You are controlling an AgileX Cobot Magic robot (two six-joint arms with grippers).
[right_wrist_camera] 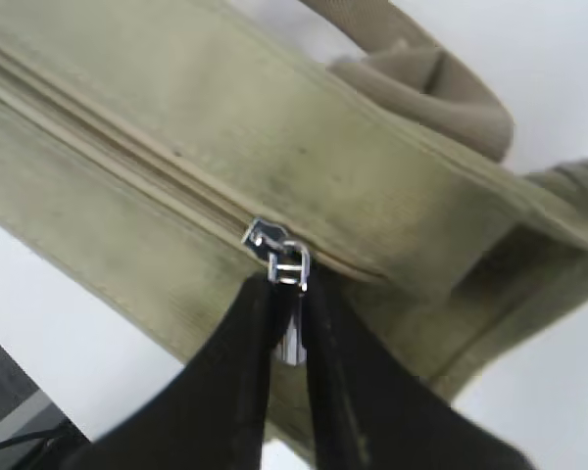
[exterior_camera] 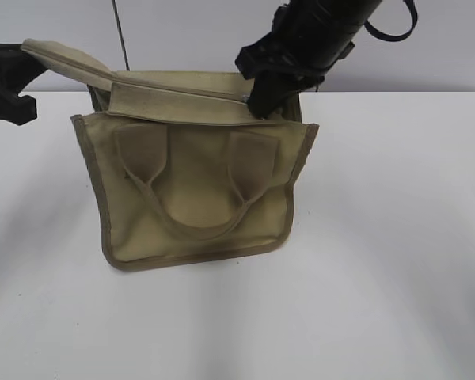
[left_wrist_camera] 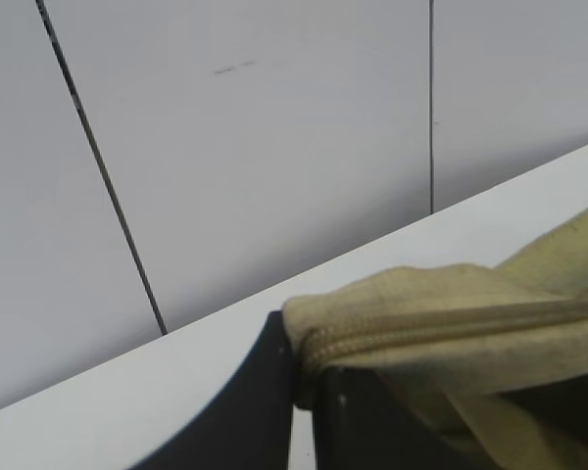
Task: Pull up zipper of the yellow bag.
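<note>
- Yellow bag [exterior_camera: 194, 190] upright on white bench [exterior_camera: 396, 277].
- Left pincer [left_wrist_camera: 304, 392] clamped on bag's top corner.
- Right pincer [right_wrist_camera: 292, 328] pinching zipper [right_wrist_camera: 127, 166] pull [right_wrist_camera: 292, 338] near right end.

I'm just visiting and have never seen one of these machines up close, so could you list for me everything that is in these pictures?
yellow bag: one, khaki-yellow with olive trim, standing on the table, centre.
handle: one seen on the front face, same khaki, hanging down; a second loop shows in the right wrist view.
zipper: one, khaki teeth, along the bag's top panel.
zipper pull: one, silver metal, near one end of the zipper.
table: one, white, under the bag.
wall: pale grey panels behind the table.
left gripper: one, black, clamped on the bag's top end, left side.
right gripper: one, black, pinching the zipper pull.
</note>
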